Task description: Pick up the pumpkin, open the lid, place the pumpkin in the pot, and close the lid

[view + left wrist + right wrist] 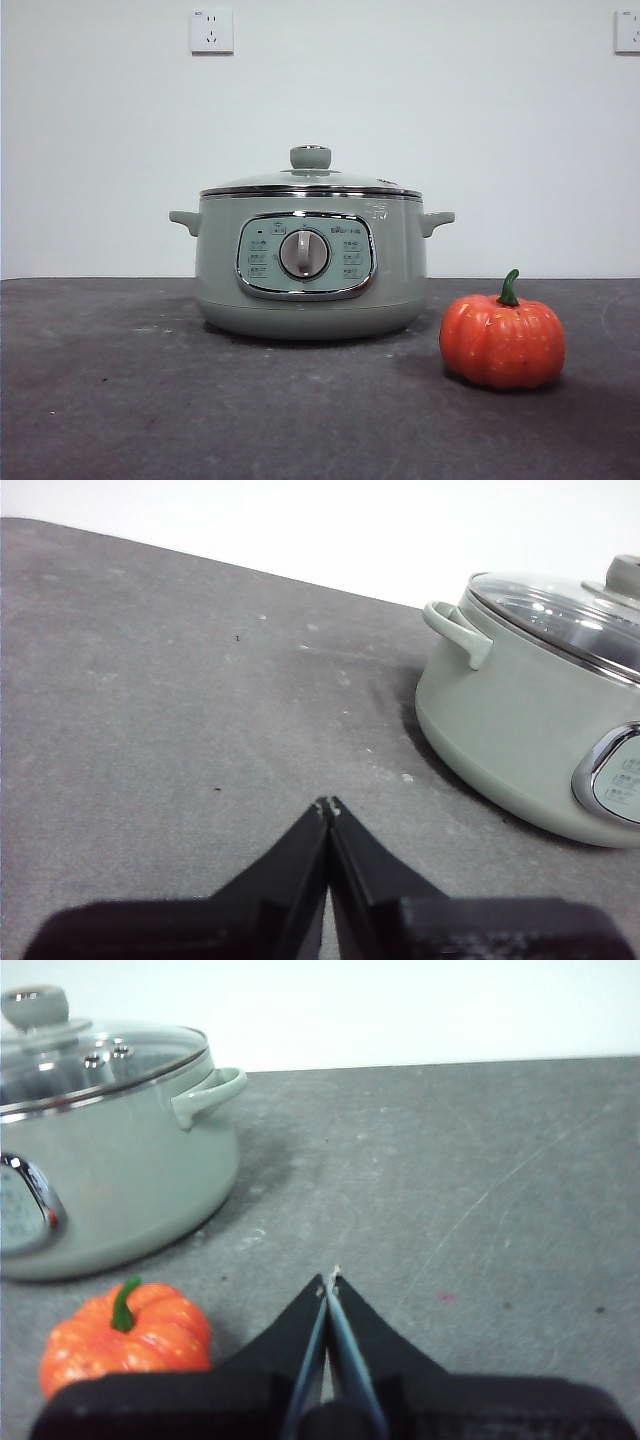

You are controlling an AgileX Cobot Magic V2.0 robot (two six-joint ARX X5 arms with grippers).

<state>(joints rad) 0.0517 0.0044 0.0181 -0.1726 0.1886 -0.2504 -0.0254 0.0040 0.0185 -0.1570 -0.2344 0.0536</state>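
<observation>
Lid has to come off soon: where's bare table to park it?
Bare dark table lies on the pot's side away from the pumpkin, and across the front below the dial. The tight spot is the narrow strip between pot and pumpkin.

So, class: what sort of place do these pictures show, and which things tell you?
Probably a robot test bench, not a home kitchen: a bare dark table against a plain white wall with sockets, holding only an electric pot and a toy pumpkin.
</observation>
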